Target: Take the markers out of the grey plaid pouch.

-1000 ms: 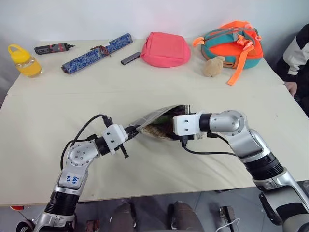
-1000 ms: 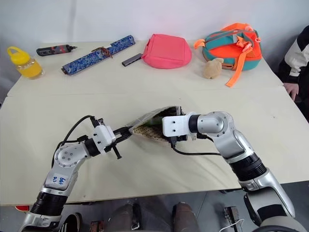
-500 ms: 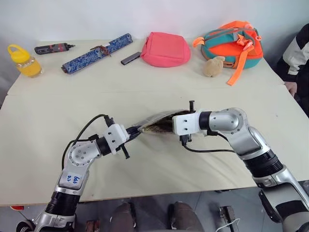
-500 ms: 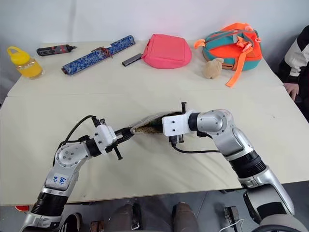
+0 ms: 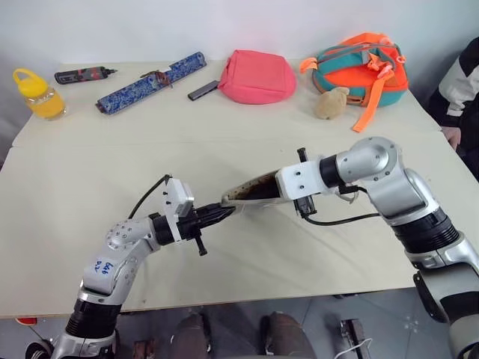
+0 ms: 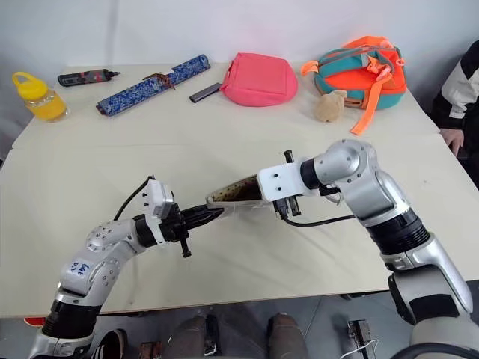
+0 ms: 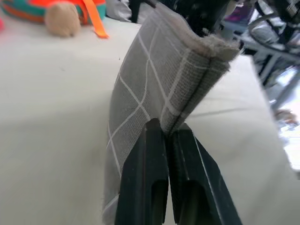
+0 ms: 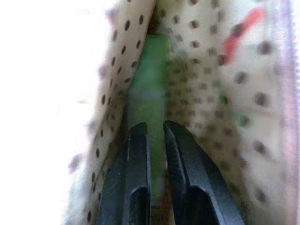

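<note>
Near the counter's (image 5: 67, 187) middle, the left end effector (image 7: 166, 140) is pinching the grey plaid pouch (image 5: 251, 192) closed-fingered; inside, the right end effector (image 8: 155, 133) is nipping the green marker (image 8: 150, 79). A thin grip may be letting it slide back.

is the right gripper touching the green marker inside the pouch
Touching: the right wrist view shows the right gripper closed on the green marker inside the pouch's dotted lining.
</note>
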`<state>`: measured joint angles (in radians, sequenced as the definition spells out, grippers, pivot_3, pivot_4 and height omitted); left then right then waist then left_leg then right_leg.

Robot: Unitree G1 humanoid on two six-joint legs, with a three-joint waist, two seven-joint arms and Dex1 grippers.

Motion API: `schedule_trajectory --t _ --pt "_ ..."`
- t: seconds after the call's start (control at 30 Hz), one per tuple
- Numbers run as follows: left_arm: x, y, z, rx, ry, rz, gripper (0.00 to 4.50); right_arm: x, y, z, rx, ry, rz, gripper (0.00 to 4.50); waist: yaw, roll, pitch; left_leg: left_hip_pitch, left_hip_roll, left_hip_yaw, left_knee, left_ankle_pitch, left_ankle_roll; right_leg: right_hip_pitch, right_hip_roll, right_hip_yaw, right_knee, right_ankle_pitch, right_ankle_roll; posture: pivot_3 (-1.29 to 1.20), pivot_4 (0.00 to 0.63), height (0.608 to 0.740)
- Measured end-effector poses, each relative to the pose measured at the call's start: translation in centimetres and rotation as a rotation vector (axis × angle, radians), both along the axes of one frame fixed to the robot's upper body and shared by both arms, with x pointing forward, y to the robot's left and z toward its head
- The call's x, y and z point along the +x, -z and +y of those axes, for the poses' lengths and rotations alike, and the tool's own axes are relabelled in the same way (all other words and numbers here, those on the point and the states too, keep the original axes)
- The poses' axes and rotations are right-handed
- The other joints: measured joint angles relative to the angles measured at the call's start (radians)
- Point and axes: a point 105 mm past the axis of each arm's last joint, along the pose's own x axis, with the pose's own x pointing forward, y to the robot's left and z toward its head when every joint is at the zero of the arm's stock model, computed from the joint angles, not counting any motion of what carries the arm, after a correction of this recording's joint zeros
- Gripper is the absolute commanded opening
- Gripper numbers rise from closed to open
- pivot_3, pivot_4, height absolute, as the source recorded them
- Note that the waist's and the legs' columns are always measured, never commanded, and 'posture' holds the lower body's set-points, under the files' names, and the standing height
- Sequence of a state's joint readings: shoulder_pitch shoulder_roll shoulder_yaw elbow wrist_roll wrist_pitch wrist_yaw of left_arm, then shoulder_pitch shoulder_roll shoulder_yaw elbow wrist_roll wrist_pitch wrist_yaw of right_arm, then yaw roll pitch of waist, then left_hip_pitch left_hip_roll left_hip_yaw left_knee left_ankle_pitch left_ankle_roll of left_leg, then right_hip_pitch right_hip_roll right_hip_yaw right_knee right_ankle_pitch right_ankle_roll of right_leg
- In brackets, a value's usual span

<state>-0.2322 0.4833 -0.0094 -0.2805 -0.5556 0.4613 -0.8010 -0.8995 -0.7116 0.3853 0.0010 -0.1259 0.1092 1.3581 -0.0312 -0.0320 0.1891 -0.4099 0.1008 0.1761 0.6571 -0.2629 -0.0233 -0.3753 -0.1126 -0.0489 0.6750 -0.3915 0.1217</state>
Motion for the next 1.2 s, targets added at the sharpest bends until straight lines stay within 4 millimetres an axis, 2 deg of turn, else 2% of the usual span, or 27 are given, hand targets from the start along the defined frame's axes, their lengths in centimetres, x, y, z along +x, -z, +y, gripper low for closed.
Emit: schedule_trajectory --t 0.1,0.13,0.2,0.3,0.6,0.8,1.0,1.13,1.2 --pt "0.2 0.3 0.3 -0.003 -0.01 0.026 0.0 0.1 -0.1 0.0 -0.018 0.014 0.029 0.56 0.001 0.0 0.0 0.0 0.0 0.0 0.0 0.0 0.0 0.0 0.0 0.0 0.0 0.0 0.0 0.0 0.15 0.74" --pt "0.2 0.4 0.3 -0.003 -0.013 0.033 0.0 0.1 0.1 0.0 -0.028 0.019 0.041 0.72 0.001 0.0 0.0 0.0 0.0 0.0 0.0 0.0 0.0 0.0 0.0 0.0 0.0 0.0 0.0 0.0 0.15 0.74" --pt "0.3 0.6 0.4 -0.001 -0.015 0.045 0.0 0.1 1.1 0.3 -0.053 0.022 0.071 1.16 0.001 0.0 0.0 0.0 0.0 0.0 0.0 0.0 0.0 0.0 0.0 0.0 0.0 0.0 0.0 0.0 0.15 0.74" --pt "0.2 0.7 0.2 0.011 -0.014 0.037 0.0 0.3 2.1 0.6 -0.078 0.03 0.082 2.08 0.001 0.0 0.0 0.0 0.0 0.0 0.001 0.0 0.0 0.0 0.0 0.0 0.0 0.0 0.0 0.0 0.15 0.74" --pt "0.2 0.9 0.2 0.012 -0.024 0.02 0.0 0.8 2.3 1.0 -0.078 0.036 0.037 2.08 0.0 0.0 0.0 0.0 0.0 0.0 0.001 0.0 0.0 0.0 0.0 0.0 0.0 0.0 0.0 0.0 0.15 0.74" --pt "0.3 1.1 -0.1 0.014 -0.025 0.016 0.0 1.1 4.6 1.1 -0.091 0.042 0.042 2.08 -0.003 0.0 0.0 0.0 0.0 0.0 0.002 0.0 0.0 0.0 0.0 0.0 0.0 0.0 0.0 0.0 0.15 0.74" --pt "0.3 1.1 -0.2 0.008 -0.033 0.019 0.0 1.5 4.8 1.0 -0.092 0.044 0.012 2.08 -0.003 0.0 0.0 0.002 0.0 0.0 0.002 0.0 0.0 0.003 0.0 0.001 0.0 0.0 0.0 0.0 0.15 0.74" --pt "0.3 1.2 -0.1 0.01 -0.038 0.019 0.0 1.8 4.8 1.2 -0.073 0.045 -0.002 1.19 -0.005 0.0 0.0 0.003 0.0 0.0 0.002 0.0 0.0 0.004 0.0 0.001 0.0 0.0 0.0 0.0 0.15 0.74" --pt "0.4 1.2 -0.1 0.013 -0.042 0.016 0.0 1.8 4.7 1.3 -0.068 0.045 -0.007 1.06 -0.006 0.0 0.0 0.003 0.0 0.0 0.002 0.0 0.0 0.004 0.0 0.001 0.0 0.0 0.0 0.0 0.15 0.74"
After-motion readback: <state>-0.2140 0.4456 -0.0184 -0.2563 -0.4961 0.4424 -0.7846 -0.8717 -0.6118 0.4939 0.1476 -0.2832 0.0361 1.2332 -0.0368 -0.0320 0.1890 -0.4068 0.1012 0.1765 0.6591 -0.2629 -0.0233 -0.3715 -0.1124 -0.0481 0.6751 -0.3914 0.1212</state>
